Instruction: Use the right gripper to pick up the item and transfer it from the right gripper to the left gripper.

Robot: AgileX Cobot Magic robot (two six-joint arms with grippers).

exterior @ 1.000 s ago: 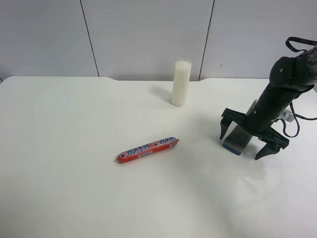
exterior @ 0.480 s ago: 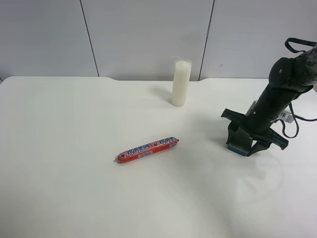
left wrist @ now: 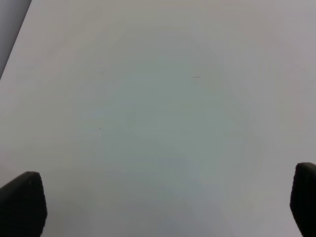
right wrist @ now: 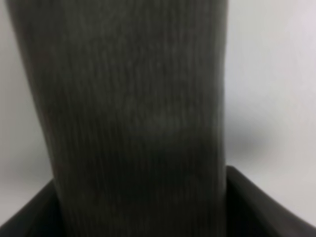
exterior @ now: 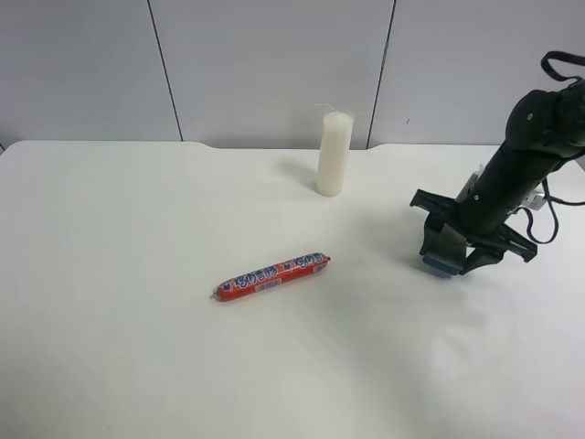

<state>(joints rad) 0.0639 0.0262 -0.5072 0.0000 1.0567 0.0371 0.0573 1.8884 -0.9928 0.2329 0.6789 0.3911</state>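
Observation:
The item point(exterior: 445, 247), a dark grey felt block with a blue base, is gripped between the fingers of the right gripper point(exterior: 449, 262) at the exterior high view's right, just above the white table point(exterior: 137, 347). In the right wrist view the item's grey felt point(right wrist: 133, 118) fills the frame, with the black fingers point(right wrist: 266, 207) at its sides. The left gripper point(left wrist: 163, 202) shows only in the left wrist view. Its fingertips point(left wrist: 22, 202) stand far apart over bare white table, open and empty.
A red printed sausage stick point(exterior: 272, 275) lies near the table's middle. A tall white candle point(exterior: 334, 154) stands at the back, left of the right arm. Grey wall panels stand behind the table.
The right gripper, open astride the item a second ago, has shut on it and is just starting to lift it.

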